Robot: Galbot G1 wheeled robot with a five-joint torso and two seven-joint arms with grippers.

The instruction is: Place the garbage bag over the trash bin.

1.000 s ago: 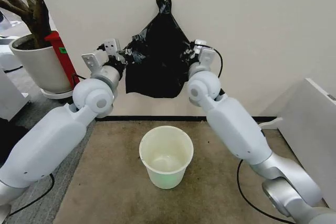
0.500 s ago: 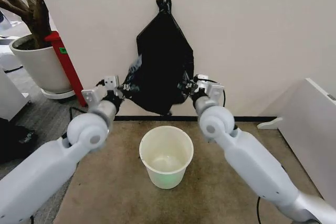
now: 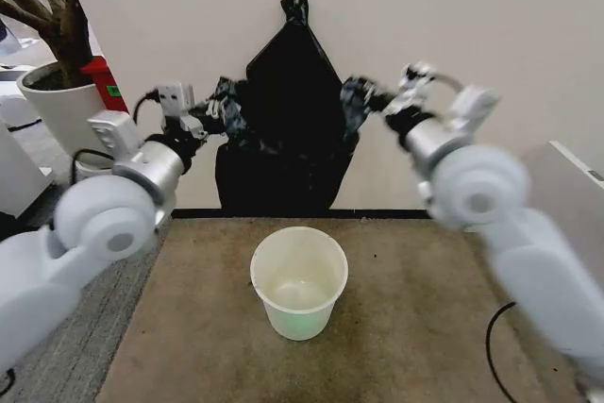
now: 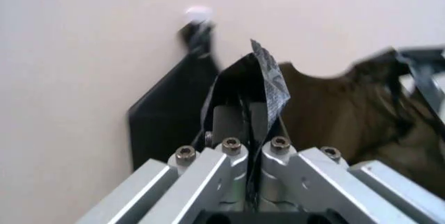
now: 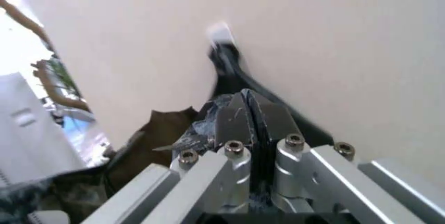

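Note:
The garbage bag (image 3: 278,172), thin glossy black plastic, hangs spread between my two grippers in front of the wall. My left gripper (image 3: 216,112) is shut on its left edge, and the left wrist view shows the fingers (image 4: 230,122) pinching the crinkled film (image 4: 268,81). My right gripper (image 3: 364,99) is shut on the right edge, with the closed pads (image 5: 233,120) clamping plastic. The trash bin (image 3: 299,280), round and cream-white, stands upright on the mat below the bag, apart from it. A knotted black bag bundle (image 3: 294,44) hangs from a wall hook behind.
A large white plant pot (image 3: 58,115) with a tree and a red object (image 3: 102,77) stand at the far left. A white cabinet (image 3: 566,195) is at the right. A brown mat (image 3: 189,327) lies around the bin, against the wall.
Both grippers have risen and moved apart, stretching the bag wider. Its lower part now hangs down the wall above the bin.

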